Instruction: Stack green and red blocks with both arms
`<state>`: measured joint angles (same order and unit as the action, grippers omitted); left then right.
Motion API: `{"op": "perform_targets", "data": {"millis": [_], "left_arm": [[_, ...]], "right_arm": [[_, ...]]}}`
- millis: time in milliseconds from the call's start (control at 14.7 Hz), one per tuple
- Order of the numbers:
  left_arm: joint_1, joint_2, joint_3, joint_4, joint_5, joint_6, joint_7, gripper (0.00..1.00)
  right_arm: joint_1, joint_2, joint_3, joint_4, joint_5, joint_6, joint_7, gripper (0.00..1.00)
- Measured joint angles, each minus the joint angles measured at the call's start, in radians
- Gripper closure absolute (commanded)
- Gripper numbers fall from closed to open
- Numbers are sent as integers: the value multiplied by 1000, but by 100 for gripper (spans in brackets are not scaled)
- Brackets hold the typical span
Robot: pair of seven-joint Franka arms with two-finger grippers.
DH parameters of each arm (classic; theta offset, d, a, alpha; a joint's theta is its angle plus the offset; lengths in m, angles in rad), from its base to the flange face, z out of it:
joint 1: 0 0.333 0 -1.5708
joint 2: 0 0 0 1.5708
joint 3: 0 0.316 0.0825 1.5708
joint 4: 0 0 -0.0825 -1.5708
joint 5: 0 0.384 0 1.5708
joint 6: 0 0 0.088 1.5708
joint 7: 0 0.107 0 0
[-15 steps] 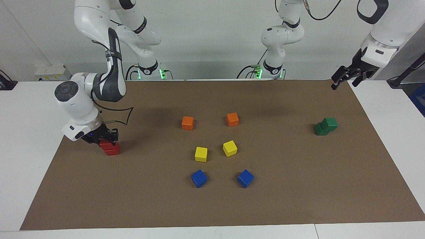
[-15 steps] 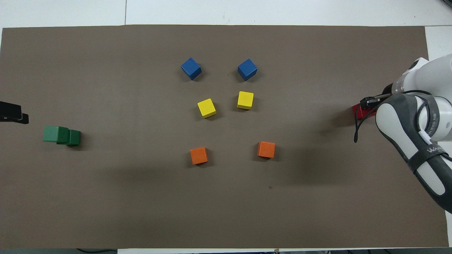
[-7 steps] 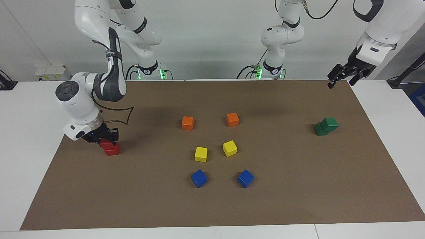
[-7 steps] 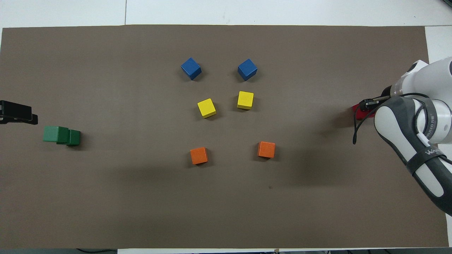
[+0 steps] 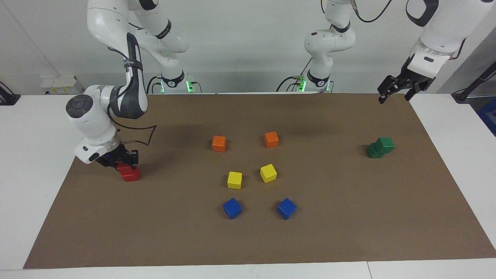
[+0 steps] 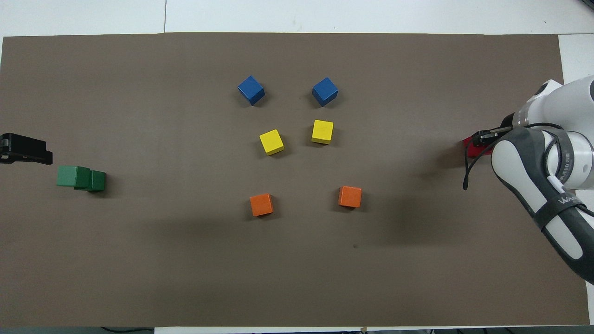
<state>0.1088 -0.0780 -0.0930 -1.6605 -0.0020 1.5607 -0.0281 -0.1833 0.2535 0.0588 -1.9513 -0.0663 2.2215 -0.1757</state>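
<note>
The right gripper [image 5: 123, 162] was low over the brown mat [image 5: 248, 240] at the right arm's end of the table, its fingers pinched on the upper red block [image 5: 124, 167], which sat on the lower red block [image 5: 131, 175] — the two reds stood as a stack, mostly hidden under the wrist in the overhead view, where only a red edge [image 6: 469, 149] showed. The left gripper [image 5: 394, 88] hung raised in the air over the middle of the mat's edge at the left arm's end, its fingers spread and holding nothing. Below it and well apart stood the green stack [image 5: 381, 147]: the upper green block [image 5: 386, 144] rested on the lower green block [image 5: 374, 151], offset and overhanging rather than squarely aligned. In the middle of the mat lay three pairs, each pair side by side — two orange cubes [image 5: 219, 143] nearest the robots, two yellow cubes [image 5: 234, 180] farther out, and two blue cubes [image 5: 232, 208] farthest from the robots.
</note>
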Motion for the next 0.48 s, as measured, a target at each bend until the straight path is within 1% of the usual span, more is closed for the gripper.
{"op": "perform_targets", "data": {"millis": [475], "left_arm": [[0, -1, -1, 6, 0, 0, 0, 0]], "right_arm": [[-7, 0, 0, 0, 0, 1, -9, 100]]}}
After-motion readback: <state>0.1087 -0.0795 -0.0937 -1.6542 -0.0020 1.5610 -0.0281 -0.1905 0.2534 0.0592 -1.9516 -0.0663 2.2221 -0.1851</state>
